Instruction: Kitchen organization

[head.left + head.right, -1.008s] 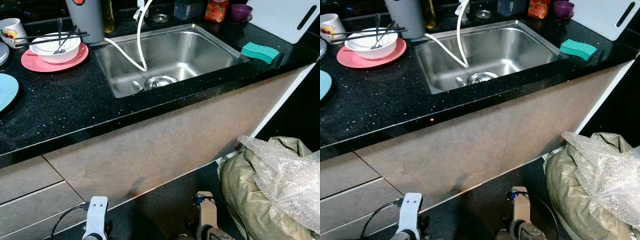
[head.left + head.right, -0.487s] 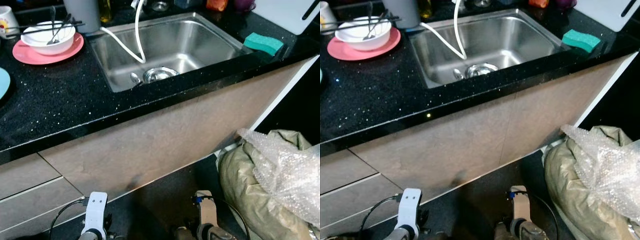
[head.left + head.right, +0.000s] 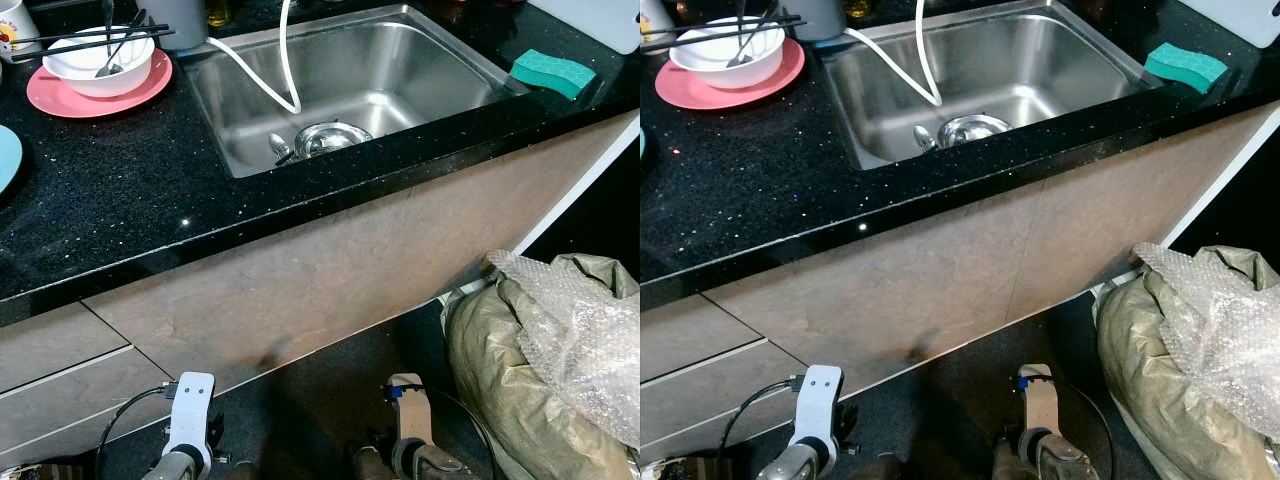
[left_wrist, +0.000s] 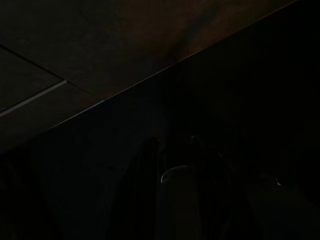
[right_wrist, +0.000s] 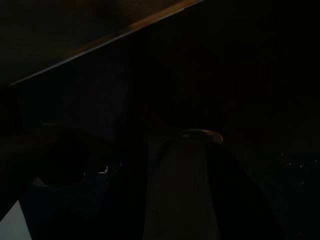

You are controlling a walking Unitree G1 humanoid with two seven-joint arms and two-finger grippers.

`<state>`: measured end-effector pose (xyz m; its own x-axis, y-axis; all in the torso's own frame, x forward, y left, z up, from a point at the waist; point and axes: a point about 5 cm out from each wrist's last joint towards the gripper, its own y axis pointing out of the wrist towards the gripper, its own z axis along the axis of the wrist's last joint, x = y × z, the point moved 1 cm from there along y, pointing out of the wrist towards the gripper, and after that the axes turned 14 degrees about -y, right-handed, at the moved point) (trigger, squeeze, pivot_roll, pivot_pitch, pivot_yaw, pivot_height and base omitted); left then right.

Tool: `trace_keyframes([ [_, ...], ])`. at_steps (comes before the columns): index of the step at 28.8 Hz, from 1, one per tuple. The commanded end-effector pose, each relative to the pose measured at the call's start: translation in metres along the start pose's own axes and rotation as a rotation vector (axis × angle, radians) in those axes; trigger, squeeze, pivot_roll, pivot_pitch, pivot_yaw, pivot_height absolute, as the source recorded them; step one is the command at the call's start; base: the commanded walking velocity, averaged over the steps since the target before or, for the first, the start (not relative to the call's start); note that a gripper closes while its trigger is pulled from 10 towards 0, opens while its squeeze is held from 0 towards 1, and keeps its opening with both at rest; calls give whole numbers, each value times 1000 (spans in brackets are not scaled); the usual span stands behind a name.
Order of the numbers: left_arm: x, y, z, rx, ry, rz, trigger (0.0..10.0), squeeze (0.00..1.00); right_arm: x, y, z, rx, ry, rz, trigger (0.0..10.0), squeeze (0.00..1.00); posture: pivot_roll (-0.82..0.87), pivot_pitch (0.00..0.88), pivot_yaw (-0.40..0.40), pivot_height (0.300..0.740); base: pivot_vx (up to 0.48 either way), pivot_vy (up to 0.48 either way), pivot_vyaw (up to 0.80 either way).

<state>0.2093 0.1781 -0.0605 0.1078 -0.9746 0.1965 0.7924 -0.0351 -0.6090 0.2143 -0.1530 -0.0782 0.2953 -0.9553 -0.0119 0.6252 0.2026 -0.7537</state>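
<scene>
Jaws can't be read on either low-hanging arm, left (image 3: 190, 425) or right (image 3: 408, 420); sack (image 3: 520, 370) crowds the right, and reaching far-left for the bowl (image 3: 98, 62) could tip its chopsticks (image 3: 90, 36).

Both arms hang low at the 6 o'clock edge of the head views. The left arm (image 3: 190, 425) sits at about 7 o'clock, its white wrist piece upright with a thin black cable looping off toward 9 o'clock. The right arm (image 3: 408, 430) sits just right of 6 o'clock, its pale wrist piece also upright. The wrist views are too dark to show the fingers' state.
</scene>
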Motion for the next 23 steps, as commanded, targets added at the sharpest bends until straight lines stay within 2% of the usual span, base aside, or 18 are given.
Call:
trace_keyframes([
  [1, -2, -3, -10, -42, 4, 9, 10000, 0, 2, -2, -7, -28, 4, -21, 10000, 0, 17, 219, -3, 740, 0, 0, 0],
  [23, 2, 1, -13, -65, 5, 22, 10000, 0, 5, -1, -3, -19, -2, -45, 10000, 0, 18, 162, -7, 740, 0, 0, 0],
])
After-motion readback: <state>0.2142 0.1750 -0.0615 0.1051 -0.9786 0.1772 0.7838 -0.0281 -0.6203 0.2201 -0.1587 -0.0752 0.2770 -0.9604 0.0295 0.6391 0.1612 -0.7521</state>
